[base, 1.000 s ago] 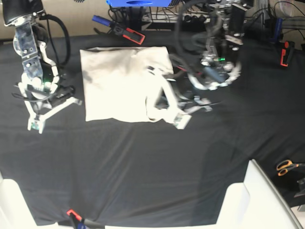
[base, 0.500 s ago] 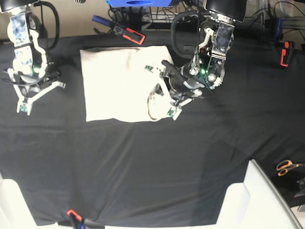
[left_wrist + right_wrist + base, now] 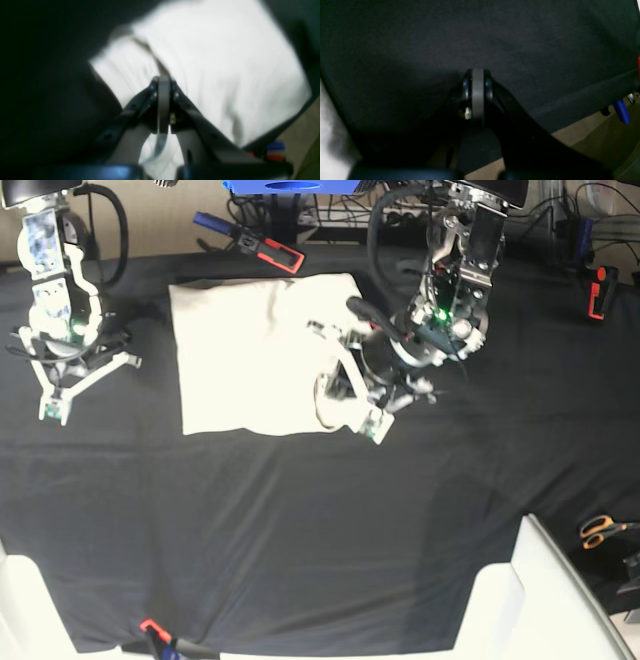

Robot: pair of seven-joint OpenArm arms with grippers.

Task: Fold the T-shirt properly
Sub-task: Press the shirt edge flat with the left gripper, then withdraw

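The T-shirt [image 3: 260, 355] lies as a folded rectangle at upper centre of the base view on the black tablecloth [image 3: 300, 520]. Finishing well probably means pressing along its right edge without dragging the layers (the edge looks slightly rumpled). The left gripper [image 3: 372, 425], jaws pressed together on nothing, reaches down at that right edge from its arm at upper right. The right gripper [image 3: 55, 410], jaws likewise together and empty, hangs over bare cloth at the far left.
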